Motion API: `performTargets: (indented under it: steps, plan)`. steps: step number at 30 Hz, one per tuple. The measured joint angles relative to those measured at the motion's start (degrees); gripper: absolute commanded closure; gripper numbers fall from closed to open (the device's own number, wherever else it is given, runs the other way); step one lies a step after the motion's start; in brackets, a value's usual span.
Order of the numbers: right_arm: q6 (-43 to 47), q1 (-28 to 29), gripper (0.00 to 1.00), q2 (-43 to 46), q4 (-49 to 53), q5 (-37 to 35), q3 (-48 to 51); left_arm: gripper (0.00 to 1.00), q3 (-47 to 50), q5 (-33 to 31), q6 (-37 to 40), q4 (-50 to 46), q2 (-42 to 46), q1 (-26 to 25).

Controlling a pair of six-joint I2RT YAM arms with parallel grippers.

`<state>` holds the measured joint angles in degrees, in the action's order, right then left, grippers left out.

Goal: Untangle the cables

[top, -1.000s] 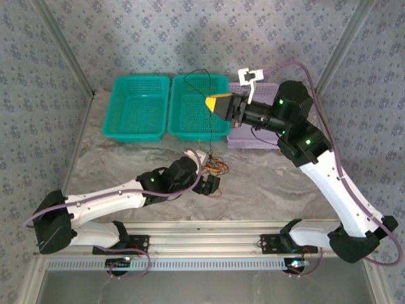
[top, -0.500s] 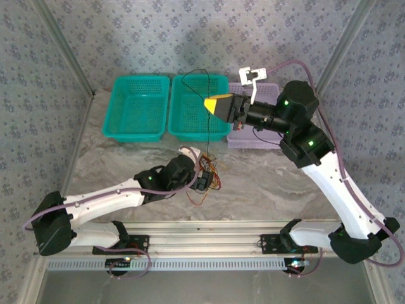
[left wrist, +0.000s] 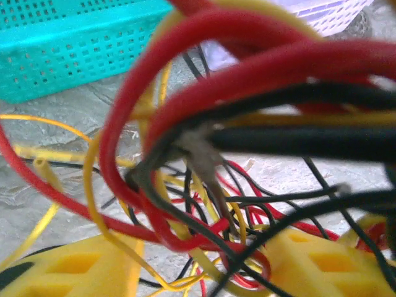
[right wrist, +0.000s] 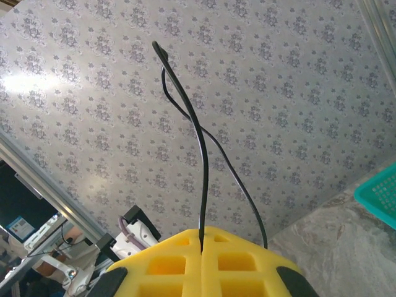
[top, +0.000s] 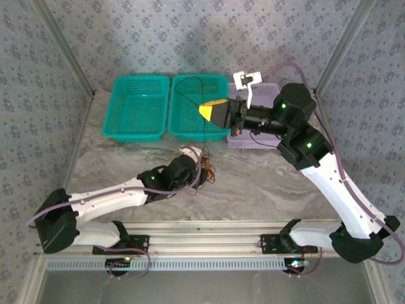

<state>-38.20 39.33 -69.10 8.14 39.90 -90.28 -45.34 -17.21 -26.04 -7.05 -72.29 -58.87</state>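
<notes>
Top external view: the cables (top: 205, 170), a small tangle of yellow, red and black strands, hang above the marbled table (top: 272, 183) just in front of the middle of three baskets, at the tip of the left gripper (top: 201, 175). One black cable (top: 206, 140) leaves the tangle and runs straight away from the arm bases, its long axis near-to-far, up to the right gripper (top: 207, 111), which is raised over the middle teal basket (top: 190, 130). Beyond the gripper the strand curls into an open loop above that basket. A second teal basket (top: 140, 78) stands to the left and a lavender basket (top: 253, 140) to the right, under the right arm.

Right wrist view: the right gripper (right wrist: 202, 238) has its yellow pads pressed together on the black cable (right wrist: 202, 167), whose loop rises upright from the seam, its two strands crossing once.

Left wrist view: the cables (left wrist: 185, 204) crowd the lens; the left gripper (left wrist: 204, 272) has its pads standing apart, strands lying in the gap, none visibly pinched
</notes>
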Motion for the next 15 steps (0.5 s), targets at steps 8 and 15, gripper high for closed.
performTargets:
  steps: [8,15]
  plan:
    - [2.1,-0.7,1.0,3.2,4.2,-3.1,-0.2,1.0,1.8,1.1,0.1,1.0,1.4,0.9]
    - [9.0,-7.1,1.0,10.6,13.8,-16.8,-0.2,1.0,4.9,1.0,-0.6,-3.5,10.6,1.1]
